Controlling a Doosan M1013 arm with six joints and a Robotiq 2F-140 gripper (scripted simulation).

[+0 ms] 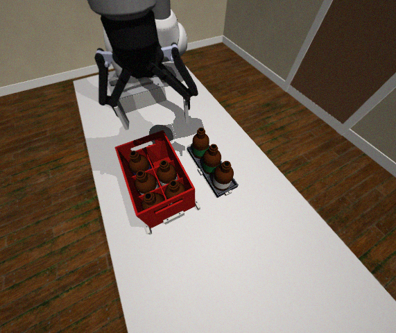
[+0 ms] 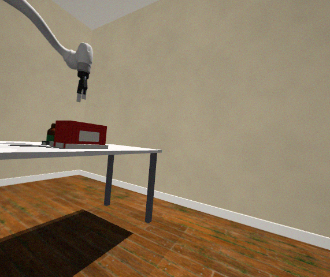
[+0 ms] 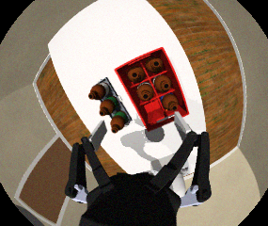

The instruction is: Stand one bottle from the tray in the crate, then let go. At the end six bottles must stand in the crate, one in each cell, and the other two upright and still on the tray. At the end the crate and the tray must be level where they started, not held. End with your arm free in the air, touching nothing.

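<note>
A red crate (image 1: 161,210) (image 2: 80,132) (image 3: 158,119) stands on the white table (image 1: 226,268). Five of its cells hold brown bottles (image 1: 145,180) (image 3: 145,92). The cell at the far end on the tray side (image 1: 157,147) is empty. To its right a dark tray (image 1: 227,190) carries three upright brown bottles: the far one (image 1: 200,139) and the middle one (image 1: 212,156) have green labels, the near one (image 1: 223,174) a white label. They also show in the wrist view (image 3: 107,107). My gripper (image 1: 155,116) (image 2: 81,96) (image 3: 138,121) is open and empty. It hangs high above the crate's far end, pointing down.
The robot's base stands at the far end of the table, behind the crate. The table edges run close on the left of the crate and further off on the right of the tray. Wooden floor and walls surround the table.
</note>
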